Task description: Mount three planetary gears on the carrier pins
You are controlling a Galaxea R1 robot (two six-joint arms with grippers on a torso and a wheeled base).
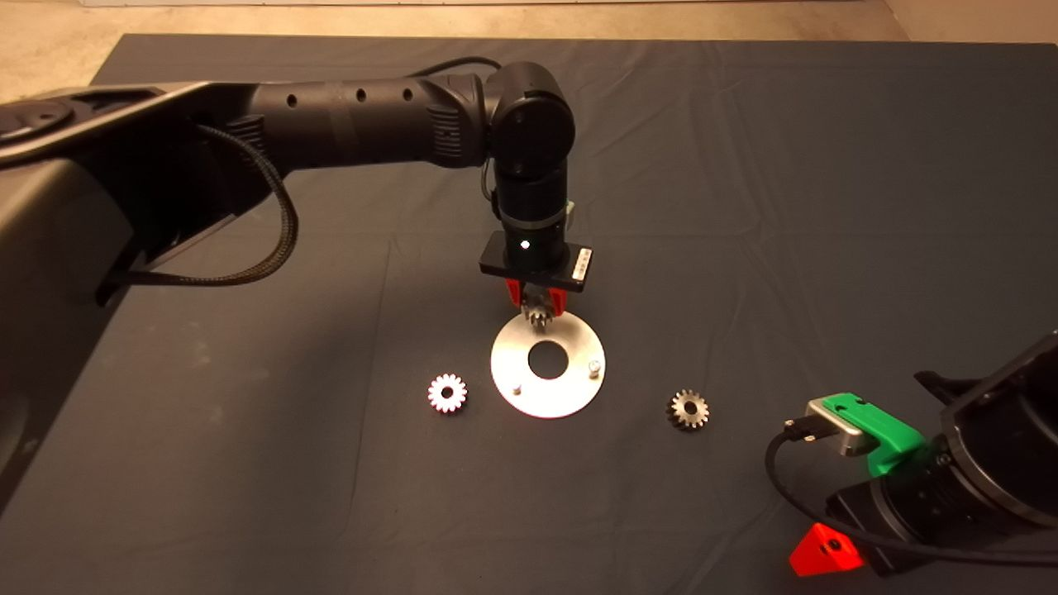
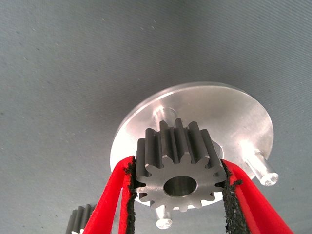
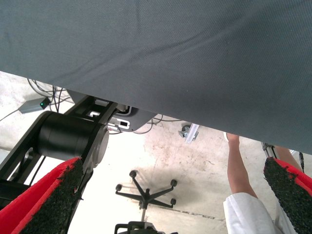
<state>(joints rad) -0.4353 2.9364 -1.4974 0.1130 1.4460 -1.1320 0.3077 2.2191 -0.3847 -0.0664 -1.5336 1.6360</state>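
Note:
My left gripper [image 1: 538, 311] is shut on a planetary gear [image 1: 540, 316] and holds it over the far edge of the pale metal disc [image 1: 570, 395]. In the left wrist view the gear [image 2: 179, 165] sits between the red fingers [image 2: 117, 187], just above the disc [image 2: 243, 117]. All three carrier pins show there, one behind the gear [image 2: 164, 115], two bare ones nearer [image 2: 262, 169] [image 2: 162, 219]. Two bare pins show in the head view [image 1: 516, 387] [image 1: 593, 365]. One loose gear [image 1: 447, 392] lies left of the disc, another [image 1: 688, 409] lies to its right. My right gripper [image 1: 826, 552] waits at the lower right, open.
The dark mat [image 1: 744, 207] covers the table. The right wrist view looks past the mat's edge [image 3: 146, 58] at the floor, with a chair base [image 3: 145, 192], a robot base [image 3: 68, 136] and a person's leg [image 3: 239, 168].

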